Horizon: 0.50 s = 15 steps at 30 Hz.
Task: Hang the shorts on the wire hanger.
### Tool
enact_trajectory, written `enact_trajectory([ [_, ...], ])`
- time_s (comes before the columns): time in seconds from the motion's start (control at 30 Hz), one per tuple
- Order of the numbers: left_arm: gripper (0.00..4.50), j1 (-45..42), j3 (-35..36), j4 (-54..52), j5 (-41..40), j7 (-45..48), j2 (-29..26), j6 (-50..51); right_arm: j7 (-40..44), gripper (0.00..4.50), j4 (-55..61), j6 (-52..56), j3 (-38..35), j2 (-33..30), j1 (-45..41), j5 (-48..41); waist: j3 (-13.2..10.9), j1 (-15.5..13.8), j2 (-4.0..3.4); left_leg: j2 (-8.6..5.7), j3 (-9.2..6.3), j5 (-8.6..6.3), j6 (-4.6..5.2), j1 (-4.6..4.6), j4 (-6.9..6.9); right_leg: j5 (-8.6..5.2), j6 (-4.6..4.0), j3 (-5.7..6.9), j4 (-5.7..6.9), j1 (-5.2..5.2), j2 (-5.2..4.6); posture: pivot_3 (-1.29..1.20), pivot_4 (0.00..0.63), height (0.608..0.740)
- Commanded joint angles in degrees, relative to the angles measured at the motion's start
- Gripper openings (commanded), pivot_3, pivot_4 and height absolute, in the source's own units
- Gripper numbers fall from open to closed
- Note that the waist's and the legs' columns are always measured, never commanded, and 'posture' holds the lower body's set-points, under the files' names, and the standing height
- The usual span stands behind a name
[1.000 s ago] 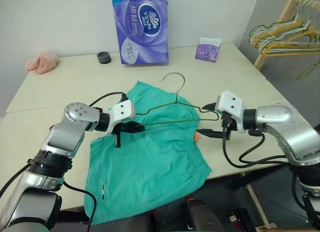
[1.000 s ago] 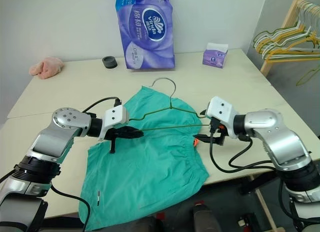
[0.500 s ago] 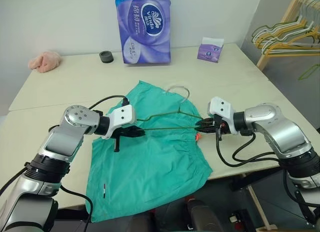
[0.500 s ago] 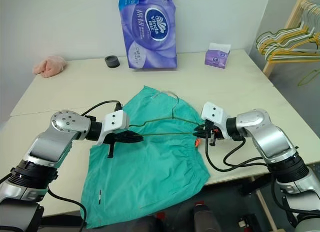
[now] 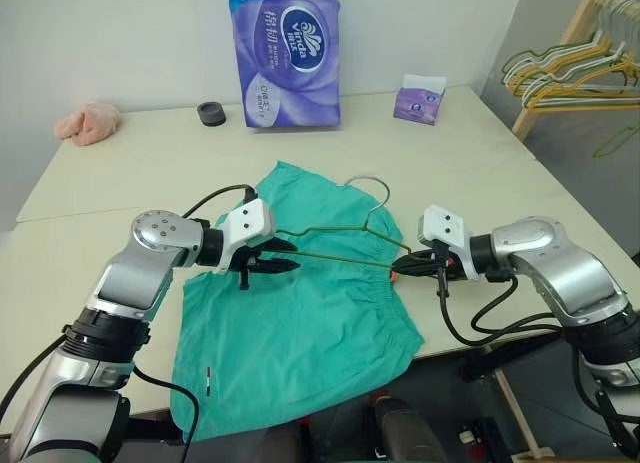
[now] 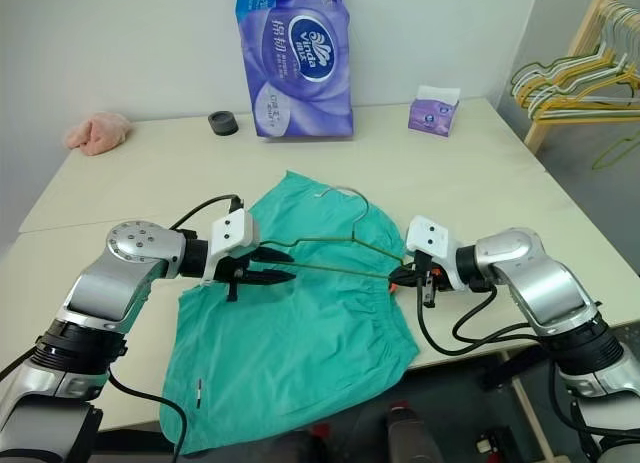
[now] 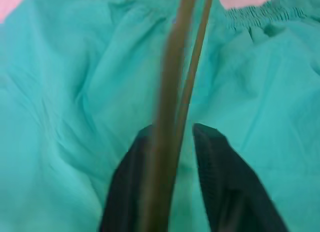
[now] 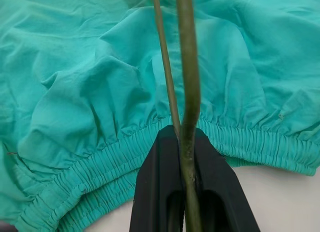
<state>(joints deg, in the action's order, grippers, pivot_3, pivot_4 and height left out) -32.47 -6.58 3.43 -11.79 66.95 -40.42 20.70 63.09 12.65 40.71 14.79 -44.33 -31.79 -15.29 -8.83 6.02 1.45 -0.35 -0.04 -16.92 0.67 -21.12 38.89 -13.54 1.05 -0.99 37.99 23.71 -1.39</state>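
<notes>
The teal shorts (image 5: 300, 333) lie flat on the table (image 5: 130, 183), with the gathered waistband towards my right arm. Just above them hangs the thin olive wire hanger (image 5: 340, 258), its hook (image 5: 372, 185) over the cloth's far part. My right gripper (image 5: 405, 266) is shut on the hanger's right corner beside the orange spot; in the right wrist view the wire (image 8: 189, 66) runs out between the closed fingers (image 8: 155, 192). At the hanger's left corner my left gripper (image 5: 283, 261) stands open, its black fingers (image 7: 220, 187) apart with the wire (image 7: 172, 91) between them.
At the table's far edge stand a tall purple tissue pack (image 5: 285, 53), a small purple tissue box (image 5: 418, 98), a black ring (image 5: 210, 113) and a pink cloth lump (image 5: 85, 123). A wooden rack with several hangers (image 5: 560, 68) is off the table's right side.
My right gripper has closed on the hanger's right corner and sunk a little. My left gripper has opened around the left corner. The hanger has tipped lower over the shorts.
</notes>
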Motion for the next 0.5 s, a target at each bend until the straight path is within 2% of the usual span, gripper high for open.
enact_trajectory([
  [0.03, 2.44, -2.43, 7.34, 3.36, -2.74, -6.82, 2.02, -1.11, -1.02, 0.00, 2.10, 3.60, -5.93, -2.72, 2.63, -2.79, 0.00, -0.29, 0.03, 0.00, -0.03, 0.00, 0.00, -0.03, 0.03, 0.00, 0.00, 0.03, 0.00, 0.00, -0.01, -0.17, 0.115, 0.740],
  [0.2, 2.44, 1.25, 8.75, 4.67, -3.91, -5.83, -0.27, 1.60, -1.53, 0.00, 8.87, 11.87, -16.34, -6.35, 13.14, -10.41, 0.01, -0.59, 0.01, 0.00, -0.04, -0.04, -0.06, -0.02, -0.03, 0.01, 0.01, 0.03, 0.00, 0.01, -0.02, -0.19, 0.120, 0.740],
  [0.5, 2.44, 6.98, 6.35, -1.73, -6.71, 0.29, -1.18, 1.10, -8.77, 0.00, 14.45, 23.00, -38.58, -5.02, 35.44, -17.88, 0.00, -1.26, 0.06, 0.01, -0.01, -0.10, -0.17, 0.00, 0.02, -0.07, 0.12, 0.03, -0.09, -0.10, -0.02, -0.24, 0.130, 0.740],
])
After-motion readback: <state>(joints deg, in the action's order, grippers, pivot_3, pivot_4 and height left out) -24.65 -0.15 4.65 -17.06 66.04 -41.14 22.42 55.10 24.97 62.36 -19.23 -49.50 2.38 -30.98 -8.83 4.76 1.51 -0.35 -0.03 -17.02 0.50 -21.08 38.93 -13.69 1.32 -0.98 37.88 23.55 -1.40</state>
